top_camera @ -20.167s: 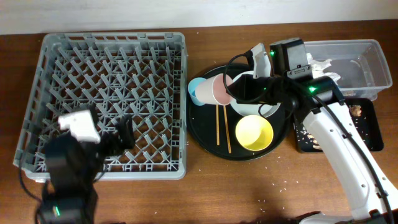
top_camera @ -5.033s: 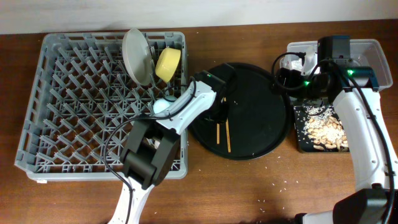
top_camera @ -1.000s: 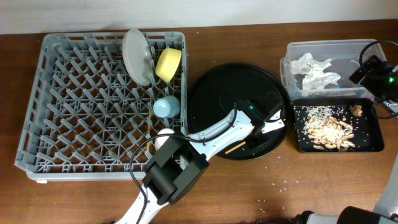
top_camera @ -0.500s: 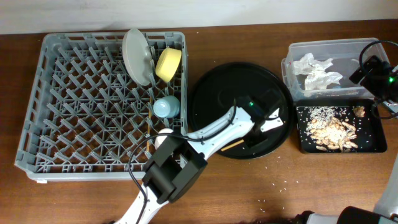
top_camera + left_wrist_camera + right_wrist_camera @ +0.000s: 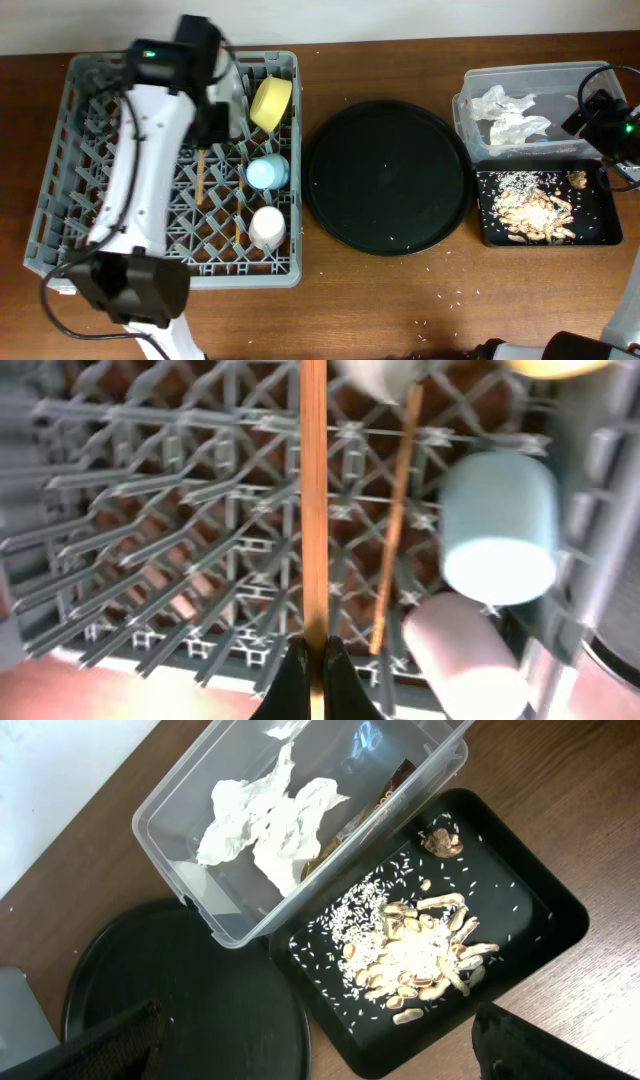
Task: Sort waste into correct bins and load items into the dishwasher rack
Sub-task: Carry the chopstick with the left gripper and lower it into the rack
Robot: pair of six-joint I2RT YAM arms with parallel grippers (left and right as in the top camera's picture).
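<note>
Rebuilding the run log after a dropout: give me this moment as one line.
phase: loading | left end effector: shut on chopstick over dishwasher rack | right end effector: open, at clear tub | other chopstick: in rack

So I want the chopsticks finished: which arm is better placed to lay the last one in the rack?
Left. The left gripper is shut on a chopstick directly over the dishwasher rack, beside the other chopstick lying there. The right gripper is far off by the clear tub.
</note>
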